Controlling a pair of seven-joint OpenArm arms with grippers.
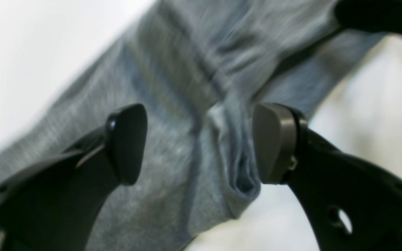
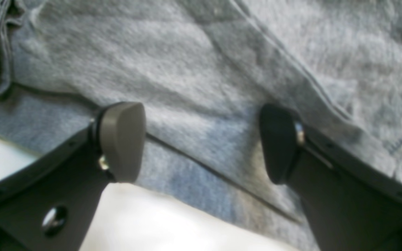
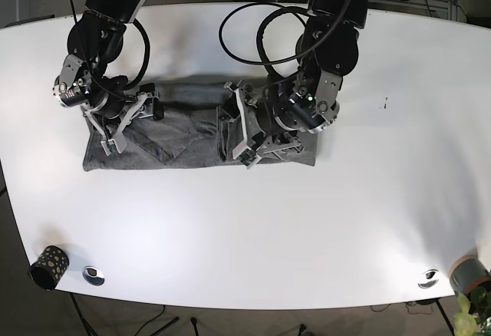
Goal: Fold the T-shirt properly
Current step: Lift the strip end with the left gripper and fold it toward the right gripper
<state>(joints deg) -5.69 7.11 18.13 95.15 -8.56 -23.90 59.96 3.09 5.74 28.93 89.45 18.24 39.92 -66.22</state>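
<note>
The grey T-shirt [image 3: 184, 140] lies as a long, partly folded band across the white table [image 3: 253, 221], with creases and a bunched ridge near its middle. Seen from the base view, my left gripper [image 3: 239, 133] is in the air by that ridge. In the left wrist view it [image 1: 199, 143] is open, its fingers [image 1: 274, 139] above either side of a raised fold of the T-shirt [image 1: 173, 87]. My right gripper [image 3: 115, 138] hovers at the shirt's left end. The right wrist view shows it [image 2: 201, 139] open just above the T-shirt [image 2: 201, 69], near a hem edge.
A patterned dark cup [image 3: 47, 265] stands at the front left corner, beside a metal disc [image 3: 93, 275]. Another disc [image 3: 429, 277] and a grey pot with a plant [image 3: 469, 275] sit at the front right. Black cables [image 3: 253, 29] loop over the table's back.
</note>
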